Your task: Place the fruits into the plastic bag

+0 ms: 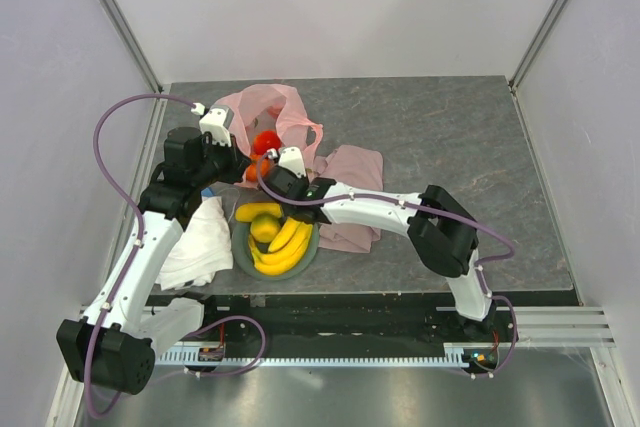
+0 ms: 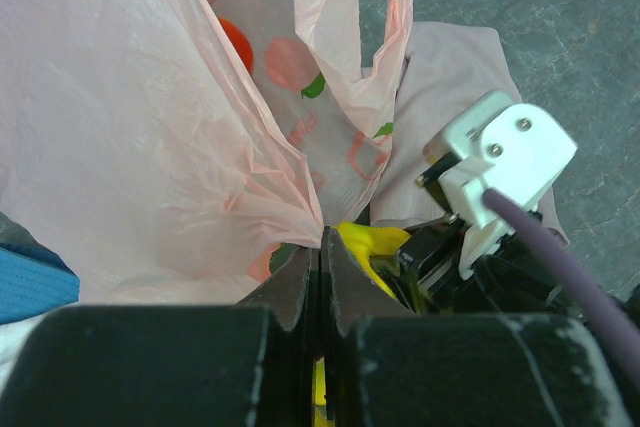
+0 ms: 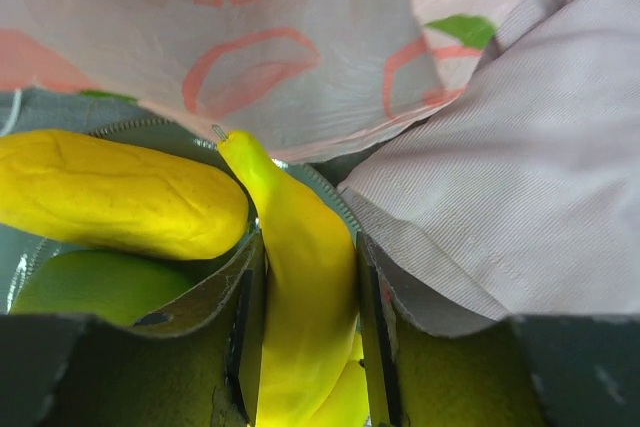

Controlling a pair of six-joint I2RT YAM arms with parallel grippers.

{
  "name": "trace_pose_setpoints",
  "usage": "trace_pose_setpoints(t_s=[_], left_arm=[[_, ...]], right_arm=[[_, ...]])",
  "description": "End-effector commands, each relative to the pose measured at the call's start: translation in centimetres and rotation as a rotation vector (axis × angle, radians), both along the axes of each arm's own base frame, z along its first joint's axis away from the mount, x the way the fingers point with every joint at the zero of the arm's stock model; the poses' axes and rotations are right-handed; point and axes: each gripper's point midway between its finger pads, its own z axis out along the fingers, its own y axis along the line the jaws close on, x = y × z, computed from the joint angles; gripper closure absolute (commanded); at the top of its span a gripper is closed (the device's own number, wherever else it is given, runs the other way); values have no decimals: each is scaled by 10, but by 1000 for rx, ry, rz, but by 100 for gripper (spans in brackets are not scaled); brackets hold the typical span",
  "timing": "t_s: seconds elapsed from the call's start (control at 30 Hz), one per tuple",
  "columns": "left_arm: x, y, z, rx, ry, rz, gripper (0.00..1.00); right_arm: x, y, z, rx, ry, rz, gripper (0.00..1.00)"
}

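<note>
The bunch of bananas (image 1: 285, 247) lies on the grey-green plate (image 1: 240, 255) beside a yellow oblong fruit (image 1: 258, 211) and a small green-yellow fruit (image 1: 264, 229). My right gripper (image 3: 308, 257) is shut on one banana (image 3: 305, 277) of the bunch, a finger pressing each side. The oblong fruit (image 3: 110, 192) lies just left of it. The pale-pink plastic bag (image 1: 262, 107) lies behind the plate, with a red round fruit (image 1: 266, 142) and a tangerine (image 1: 256, 169) at its mouth. My left gripper (image 2: 321, 247) is shut on the bag's edge (image 2: 290, 197), holding the film up.
A dusty-pink cloth (image 1: 350, 172) lies right of the bag, partly under my right arm. A white cloth (image 1: 200, 237) sits left of the plate. Pale walls close in the table on three sides.
</note>
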Motion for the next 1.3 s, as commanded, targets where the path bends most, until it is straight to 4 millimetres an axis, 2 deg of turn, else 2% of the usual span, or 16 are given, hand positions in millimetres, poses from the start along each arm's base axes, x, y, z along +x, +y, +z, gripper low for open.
trace_pose_setpoints(t_s=[0.0,0.3,0.5,0.53,0.57,0.6,0.63,0.67,0.73,0.83,1.03,1.07,1.13,1.17,1.23,1.27], left_arm=[[2,-2,13,-25,-48,3,98],[2,-2,13,-24,-48,6,98],[2,-1,14,-22,-52,8,98],[2,-1,14,-22,-51,8,98],[2,-1,14,-22,-52,8,98],[2,-1,15,-22,-54,10,98],[2,-1,15,-22,-55,8,98],[2,-1,15,-22,-55,8,98],[1,-1,15,-23,-55,7,98],[1,-2,15,-26,-54,2,98],[1,-2,15,-25,-52,6,98],[2,-2,15,-25,-54,4,98],[2,-2,15,-25,-54,4,99],[1,-2,16,-27,-55,4,99],[1,-3,15,-28,-53,-1,98],[0,-3,16,-28,-55,-1,98]], right_arm=[[14,-5,49,110,-77,-66,79],[25,-25,69,141,-122,-128,81],[20,-28,78,220,-129,-107,86],[18,-31,92,264,-150,-103,87],[14,-39,83,266,-145,-110,88],[19,-41,93,322,-170,-122,89],[17,-45,114,389,-191,-118,92],[15,-54,107,399,-186,-128,94],[20,-65,136,486,-251,-154,100],[24,-76,154,525,-329,-180,100],[33,-78,178,602,-464,-184,100],[37,-77,188,629,-499,-190,100],[43,-75,191,605,-551,-177,100],[42,-70,201,655,-604,-176,100],[46,-75,197,587,-702,-200,100],[44,-71,207,618,-749,-206,100]])
